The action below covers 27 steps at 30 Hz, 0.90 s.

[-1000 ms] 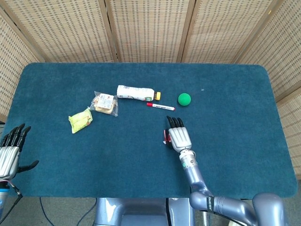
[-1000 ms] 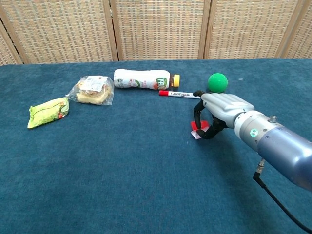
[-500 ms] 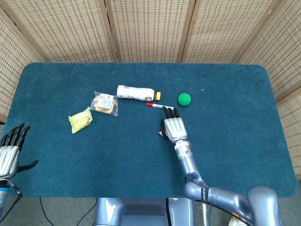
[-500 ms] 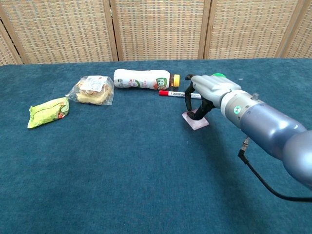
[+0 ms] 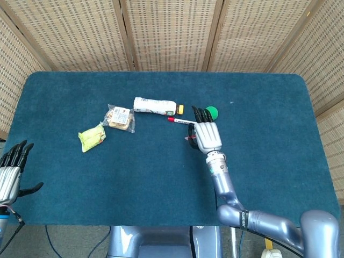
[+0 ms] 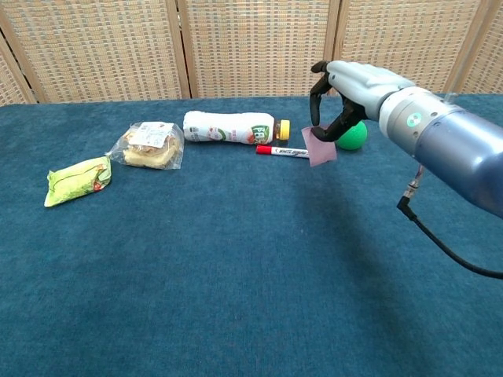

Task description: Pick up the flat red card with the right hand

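The flat red card [image 6: 321, 147] hangs clear above the table, its pale pink underside facing the chest view. My right hand [image 6: 346, 90] pinches its top edge between thumb and fingers. From the head view the right hand [image 5: 207, 134] covers most of the card [image 5: 190, 138]; only a red sliver shows at the hand's left side. My left hand [image 5: 11, 173] hovers off the table's near left corner, fingers spread, holding nothing.
On the blue table [image 5: 269, 161] lie a white bottle [image 6: 228, 127], a red-capped marker [image 6: 283, 151] and a green ball [image 6: 354, 137], all just below and behind the raised hand. A sandwich packet [image 6: 148, 145] and a green snack bag [image 6: 77, 181] lie to the left.
My right hand has risen from the table with the card and moved toward the far side, over the marker and ball. The left hand has stayed put.
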Each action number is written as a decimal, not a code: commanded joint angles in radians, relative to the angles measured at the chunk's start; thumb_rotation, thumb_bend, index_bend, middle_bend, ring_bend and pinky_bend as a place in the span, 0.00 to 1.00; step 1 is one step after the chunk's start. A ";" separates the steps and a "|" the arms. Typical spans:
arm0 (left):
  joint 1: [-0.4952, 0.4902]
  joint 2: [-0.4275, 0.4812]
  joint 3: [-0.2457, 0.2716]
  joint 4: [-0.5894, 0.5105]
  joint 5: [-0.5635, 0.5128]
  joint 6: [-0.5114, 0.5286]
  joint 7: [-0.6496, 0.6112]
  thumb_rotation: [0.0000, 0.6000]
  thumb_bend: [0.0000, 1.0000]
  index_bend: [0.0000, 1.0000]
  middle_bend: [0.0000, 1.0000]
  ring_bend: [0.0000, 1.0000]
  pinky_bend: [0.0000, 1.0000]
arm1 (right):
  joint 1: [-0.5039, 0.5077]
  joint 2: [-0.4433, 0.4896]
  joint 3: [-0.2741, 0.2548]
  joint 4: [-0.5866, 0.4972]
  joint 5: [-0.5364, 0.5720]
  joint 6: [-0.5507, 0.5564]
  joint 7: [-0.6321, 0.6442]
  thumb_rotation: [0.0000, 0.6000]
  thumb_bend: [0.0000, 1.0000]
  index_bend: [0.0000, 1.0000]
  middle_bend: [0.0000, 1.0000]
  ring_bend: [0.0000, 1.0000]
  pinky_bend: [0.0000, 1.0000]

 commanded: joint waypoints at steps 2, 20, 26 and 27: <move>0.001 0.002 0.001 0.000 0.003 0.001 -0.004 1.00 0.10 0.00 0.00 0.00 0.10 | -0.087 0.121 -0.002 -0.199 0.003 0.023 0.102 1.00 0.56 0.61 0.08 0.00 0.00; 0.021 0.003 0.025 -0.028 0.082 0.063 0.025 1.00 0.10 0.00 0.00 0.00 0.10 | -0.416 0.530 -0.210 -0.576 -0.295 -0.074 0.768 1.00 0.54 0.61 0.06 0.00 0.00; 0.024 0.005 0.026 -0.030 0.091 0.069 0.021 1.00 0.10 0.00 0.00 0.00 0.10 | -0.474 0.585 -0.297 -0.581 -0.468 -0.052 0.960 1.00 0.54 0.61 0.06 0.00 0.00; 0.024 0.005 0.026 -0.030 0.091 0.069 0.022 1.00 0.10 0.00 0.00 0.00 0.10 | -0.481 0.594 -0.314 -0.582 -0.504 -0.046 0.992 1.00 0.54 0.61 0.06 0.00 0.00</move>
